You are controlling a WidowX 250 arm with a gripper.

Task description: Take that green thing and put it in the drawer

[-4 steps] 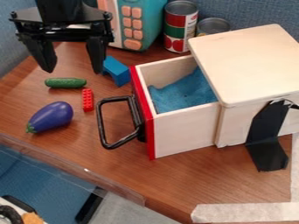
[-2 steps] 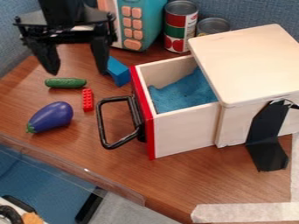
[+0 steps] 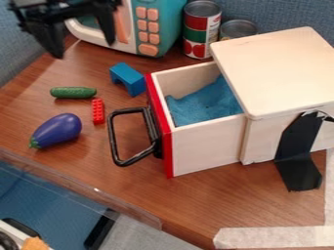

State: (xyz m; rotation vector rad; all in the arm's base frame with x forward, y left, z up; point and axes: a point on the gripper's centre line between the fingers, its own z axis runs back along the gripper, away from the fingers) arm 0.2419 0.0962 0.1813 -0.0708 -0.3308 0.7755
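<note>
1. Gripper [image 3: 83, 50]: upper left of frame, above the tabletop [image 3: 140, 190]; fingers spread wide, nothing between them.
2. Green thing: toy cucumber [image 3: 73, 92], left of frame, lying on the tabletop just beside the red brick [image 3: 98, 111]. Lies below the gripper in frame.
3. Key relation: cucumber's long axis runs left-right, roughly along the line of finger spread. Judgement: wrist needs turning to pinch across its narrow width, then lowering.
4. Drawer [image 3: 207, 149]: right of the cucumber, pulled open; pale smooth wood, red front, black looped handle [image 3: 113, 139], crumpled blue cloth [image 3: 202, 105] inside.
5. Cucumber: dark green, bumpy skin, rounded ends; probably rigid, may roll if nudged. Eggplant [image 3: 56, 131] below it: glossy, bulbous.
</note>
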